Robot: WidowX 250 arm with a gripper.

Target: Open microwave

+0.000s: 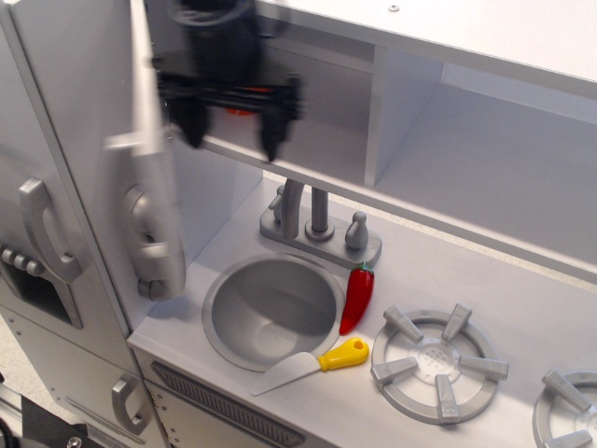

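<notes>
- The microwave sat in the upper left of the frame, its door swung wide, seen edge-on and blurred
- The gripper hung before the open cavity, fingers spread apart, grasping nothing
- A red chili pepper lay beside the sink

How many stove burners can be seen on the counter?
2. One whole burner lies right of the yellow-handled knife. A second burner shows only partly at the lower right corner, cut by the picture's edge. More may lie outside the picture.
</notes>
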